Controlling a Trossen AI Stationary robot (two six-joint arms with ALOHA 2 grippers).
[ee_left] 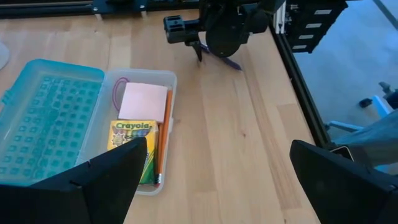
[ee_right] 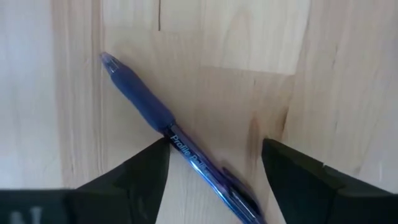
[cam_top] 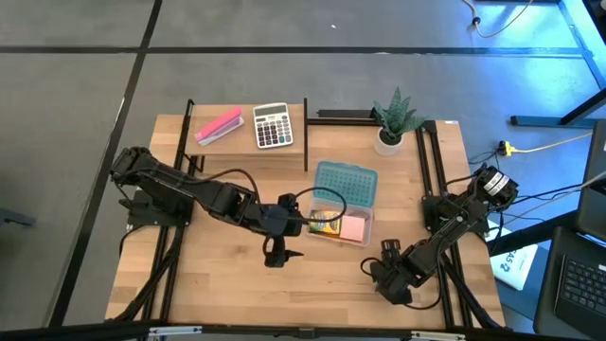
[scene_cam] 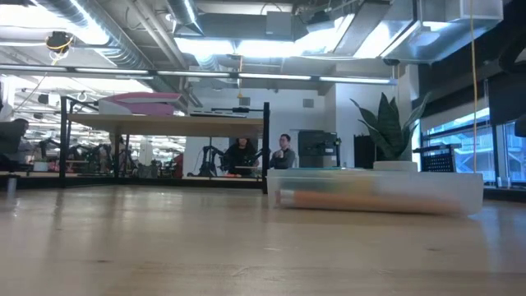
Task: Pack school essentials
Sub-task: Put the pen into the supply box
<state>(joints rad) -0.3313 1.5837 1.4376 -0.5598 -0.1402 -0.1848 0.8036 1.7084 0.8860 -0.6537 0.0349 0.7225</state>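
Note:
A clear pencil box [cam_top: 339,225] sits mid-table with its teal lid [cam_top: 346,180] open toward the far edge. In the left wrist view it holds the crayon box [ee_left: 132,146], the pink notepad [ee_left: 143,102], orange pencils [ee_left: 163,140] and a thin purple loop. The purple pen [ee_right: 161,121] lies flat on the wood near the table's near right. My right gripper [ee_right: 214,142] points down over it, open, one finger on each side of the barrel. My left gripper [ee_left: 217,144] hovers open left of the box [cam_top: 275,254]. No eraser is in view.
A raised shelf at the far left carries the long pink block [cam_top: 219,126] and the grey calculator [cam_top: 273,125]. A potted plant [cam_top: 391,123] stands at the far right. Black frame rails run along both sides. People sit far behind the table in the low view.

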